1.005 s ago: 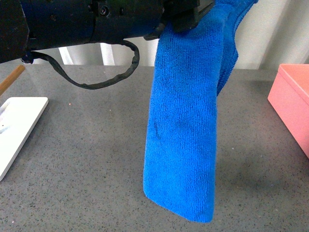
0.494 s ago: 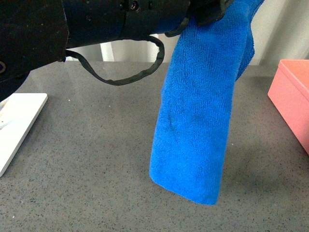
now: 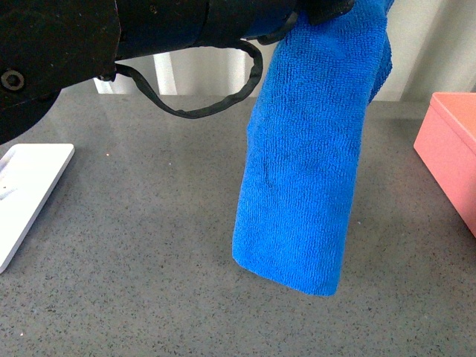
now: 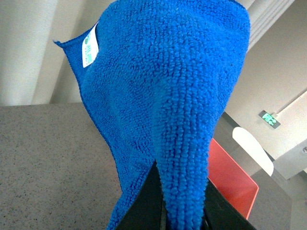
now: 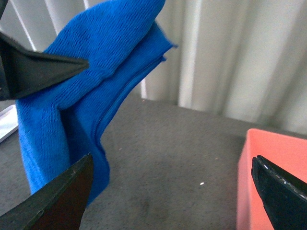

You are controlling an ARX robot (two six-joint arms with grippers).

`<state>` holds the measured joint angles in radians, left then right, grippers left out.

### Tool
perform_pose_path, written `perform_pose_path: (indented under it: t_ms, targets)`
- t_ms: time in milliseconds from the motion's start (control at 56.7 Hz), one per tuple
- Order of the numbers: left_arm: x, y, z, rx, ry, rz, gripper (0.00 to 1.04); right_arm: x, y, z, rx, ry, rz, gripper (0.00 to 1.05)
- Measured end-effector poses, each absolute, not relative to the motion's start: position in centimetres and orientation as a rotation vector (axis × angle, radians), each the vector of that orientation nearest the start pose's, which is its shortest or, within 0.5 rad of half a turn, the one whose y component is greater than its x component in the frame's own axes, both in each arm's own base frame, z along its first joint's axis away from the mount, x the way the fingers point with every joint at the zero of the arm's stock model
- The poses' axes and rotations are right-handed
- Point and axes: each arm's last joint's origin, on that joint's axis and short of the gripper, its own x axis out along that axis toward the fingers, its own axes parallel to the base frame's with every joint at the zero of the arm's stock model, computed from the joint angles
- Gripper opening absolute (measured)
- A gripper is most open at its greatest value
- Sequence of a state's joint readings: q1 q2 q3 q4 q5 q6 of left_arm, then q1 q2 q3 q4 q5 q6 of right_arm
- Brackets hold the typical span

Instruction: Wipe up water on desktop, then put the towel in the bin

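The blue towel (image 3: pixel 305 171) hangs lengthwise from my left gripper (image 3: pixel 327 9) at the top of the front view, its lower end clear above the speckled grey desktop (image 3: pixel 149 245). In the left wrist view the gripper (image 4: pixel 182 211) is shut on a fold of the towel (image 4: pixel 168 96). The pink bin (image 3: pixel 450 149) stands at the right edge, apart from the towel. My right gripper (image 5: pixel 171 160) is open and empty over the desktop, with the towel (image 5: pixel 72 105) on one side and the bin (image 5: pixel 273 148) on the other. It does not show in the front view.
A flat white tray (image 3: pixel 22 193) lies at the left edge of the desktop. A black cable loop (image 3: pixel 216 104) droops under the left arm. A pale curtain hangs behind the table.
The left arm has carried the towel to the right, toward the bin, and the towel's lower end has risen a little. The bin and tray have not moved.
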<state>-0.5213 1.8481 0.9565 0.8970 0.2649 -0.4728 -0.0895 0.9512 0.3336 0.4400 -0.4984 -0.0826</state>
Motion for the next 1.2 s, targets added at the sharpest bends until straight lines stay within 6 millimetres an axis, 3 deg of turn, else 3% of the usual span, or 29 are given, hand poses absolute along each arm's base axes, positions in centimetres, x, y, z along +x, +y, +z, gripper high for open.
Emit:
perform_pose_path:
  t_ms: [194, 406, 758, 952, 1199]
  targets:
    - [33.3, -20.5, 20.8, -0.486, 0.192, -0.74, 0.05, 22.7, 2.3, 17.6, -0.001, 0.207, 0.525, 0.98]
    - [33.0, -21.0, 20.8, -0.5, 0.21, -0.746, 0.05, 24.3, 4.5, 15.7, 0.015, 0.237, 0.605, 0.98]
    - [32.9, -21.4, 21.4, -0.526, 0.217, -0.751, 0.05, 27.7, 6.7, 14.5, 0.019, 0.222, 0.659, 0.98]
    - [32.8, -21.4, 21.7, -0.526, 0.22, -0.754, 0.05, 29.3, 6.9, 15.0, 0.028, 0.191, 0.672, 0.97]
    - [32.9, -21.6, 22.0, -0.534, 0.214, -0.756, 0.05, 30.3, 7.4, 15.7, 0.044, 0.155, 0.682, 0.65]
